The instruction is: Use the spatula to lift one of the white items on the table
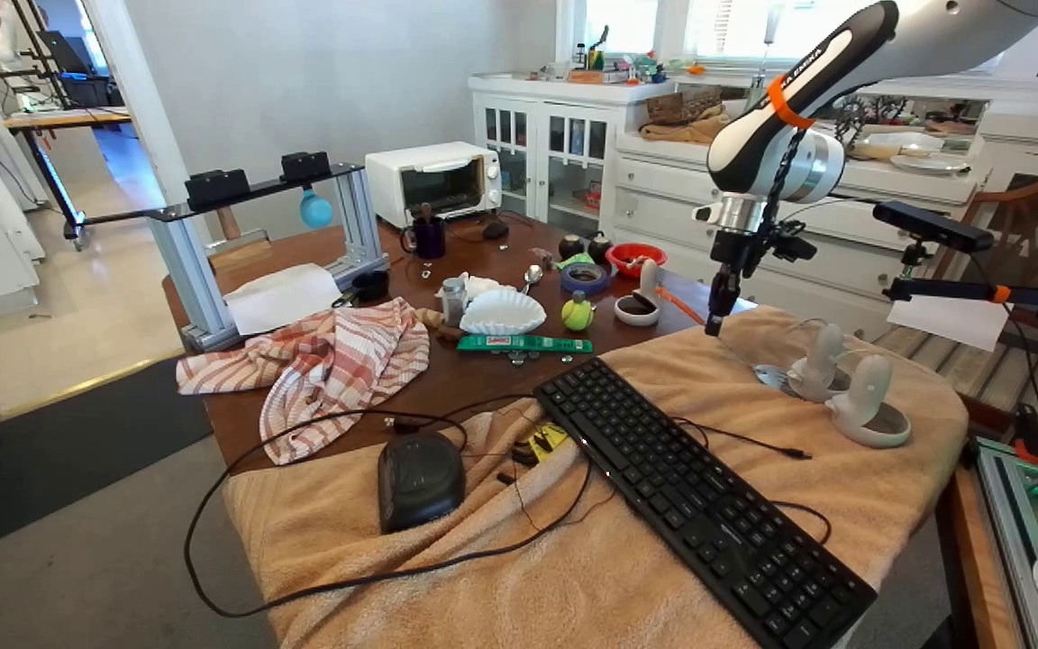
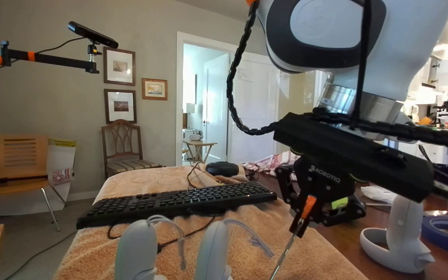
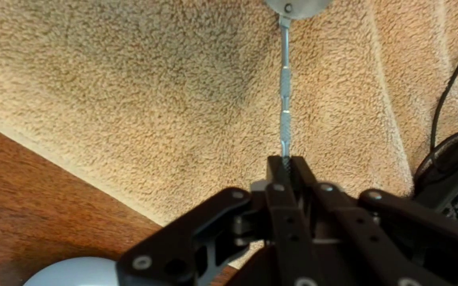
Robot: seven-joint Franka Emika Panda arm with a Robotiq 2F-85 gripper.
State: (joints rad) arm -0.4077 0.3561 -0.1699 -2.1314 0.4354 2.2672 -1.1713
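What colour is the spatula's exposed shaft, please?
The shaft is silvery grey, showing best in the wrist view.

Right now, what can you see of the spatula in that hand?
The spatula looks metallic: a slim, silvery shaft with textured bands and a flat, rounded head bearing a round mark. The orange piece at the hand seems to be its handle. The hand is shut on the shaft, which slants downward over the tan cloth. The wrist view crops the head; an exterior view shows it beside a white controller. Whether it touches cloth or controller, I can't tell.

Silvery spatula (image 3: 285, 85) aslant in tool (image 3: 286, 162)
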